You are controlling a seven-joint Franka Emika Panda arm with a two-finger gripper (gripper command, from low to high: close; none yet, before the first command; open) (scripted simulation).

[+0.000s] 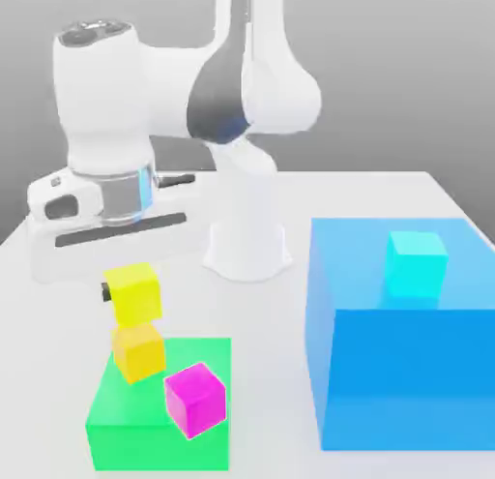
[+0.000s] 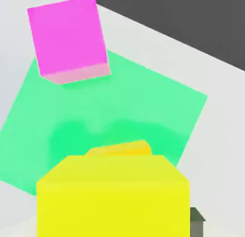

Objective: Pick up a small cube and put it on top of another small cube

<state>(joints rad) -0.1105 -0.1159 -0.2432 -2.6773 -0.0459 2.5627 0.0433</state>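
- We see the gripper closed on the lemon-yellow cube, which it holds directly above the amber cube; a dark fingertip shows at the cube's side toward the exterior view's left.
- In the exterior view the two cubes look touching or nearly so; we cannot tell which.
- The amber cube rests on the green slab, with the magenta cube just beside it on the same slab.
- In the hand view the lemon-yellow cube covers most of the amber cube, so we judge the alignment good for stacking.
- We judge the placing step nearly done; release remains.
- The blue block carrying a cyan cube stands well apart.
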